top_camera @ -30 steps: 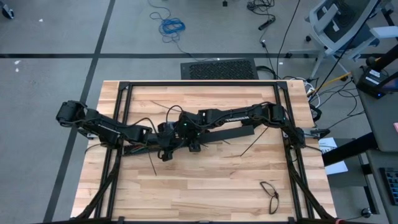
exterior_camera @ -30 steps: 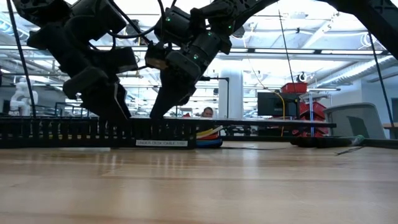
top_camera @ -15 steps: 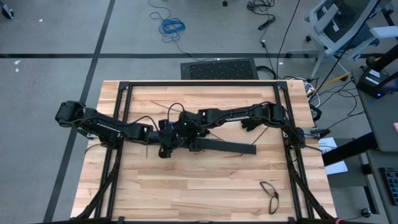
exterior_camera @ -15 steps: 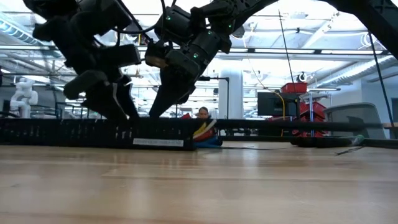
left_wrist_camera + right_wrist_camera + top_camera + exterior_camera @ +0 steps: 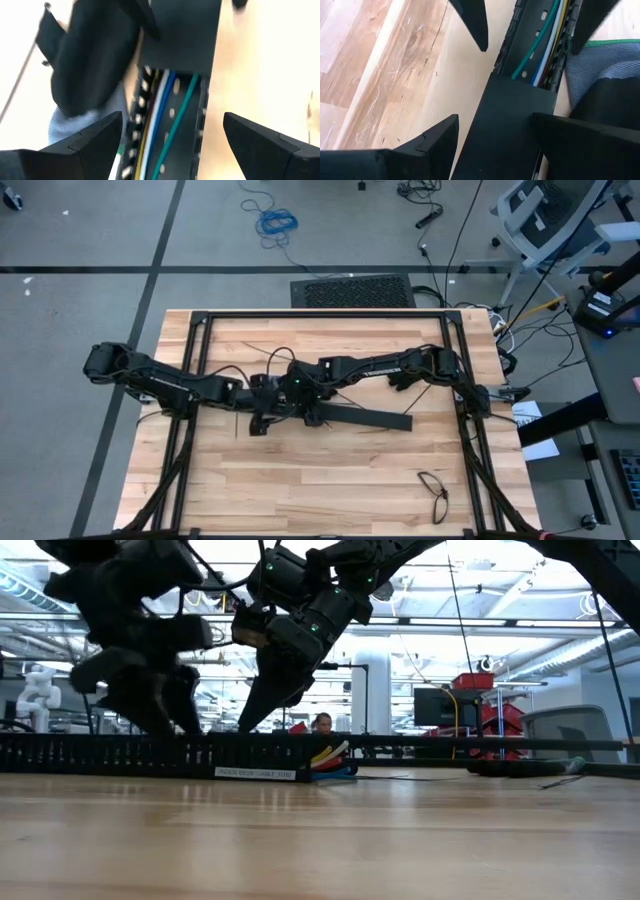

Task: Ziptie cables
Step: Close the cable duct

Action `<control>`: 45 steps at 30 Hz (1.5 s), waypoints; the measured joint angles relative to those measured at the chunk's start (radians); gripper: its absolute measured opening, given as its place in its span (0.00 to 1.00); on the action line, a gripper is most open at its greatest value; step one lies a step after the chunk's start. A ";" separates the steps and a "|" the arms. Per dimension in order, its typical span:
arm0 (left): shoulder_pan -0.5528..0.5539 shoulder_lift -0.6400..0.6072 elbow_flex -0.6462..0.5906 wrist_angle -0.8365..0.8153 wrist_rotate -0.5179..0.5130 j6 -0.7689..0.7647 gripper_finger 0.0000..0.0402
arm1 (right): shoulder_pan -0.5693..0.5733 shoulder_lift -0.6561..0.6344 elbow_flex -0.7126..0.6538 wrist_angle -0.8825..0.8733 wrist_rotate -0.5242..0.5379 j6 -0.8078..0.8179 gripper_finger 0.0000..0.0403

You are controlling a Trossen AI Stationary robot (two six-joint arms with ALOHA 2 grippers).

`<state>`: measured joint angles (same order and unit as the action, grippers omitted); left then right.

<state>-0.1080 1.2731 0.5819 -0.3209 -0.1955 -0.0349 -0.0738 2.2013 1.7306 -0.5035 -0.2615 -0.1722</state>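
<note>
Two dark robot arms meet near the middle of a pale wooden tabletop, over a long black slotted bar that lies flat and runs from the centre toward three o'clock. The cables lie inside this bar's open channel, side by side along its length: thin straight runs of green, white, blue and yellow, with the green one slightly apart from the rest. A flat black cover hides them over part of the bar, so they show only where the channel is uncovered. The left gripper hangs just above that open stretch, its fingers spread wide to either side of the bar and grasping nothing. The right gripper faces it from the other end, fingers also parted, straddling the covered section; I cannot tell whether they press on it. From tabletop height the bar's slotted side wall shows, with coloured wire ends poking out. A pair of black eyeglasses lies alone near five o'clock.
</note>
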 joint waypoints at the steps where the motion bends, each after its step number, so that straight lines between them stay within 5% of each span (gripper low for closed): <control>1: 0.003 -0.001 -0.012 0.003 0.011 0.002 0.85 | 0.000 0.000 0.000 0.000 0.001 0.000 0.61; 17: 0.165 -0.001 -0.053 0.106 0.217 0.148 0.85 | -0.001 0.000 0.000 -0.004 0.008 0.014 0.61; 29: 0.163 -0.001 -0.085 0.207 0.230 0.116 0.75 | -0.001 0.000 0.000 -0.004 0.007 0.014 0.61; 45: 0.163 0.000 -0.096 0.265 0.247 0.121 0.75 | -0.001 0.000 -0.001 -0.004 0.005 0.029 0.61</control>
<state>0.0547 1.2728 0.4854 -0.0561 0.0513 0.0860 -0.0750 2.2013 1.7298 -0.5076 -0.2562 -0.1429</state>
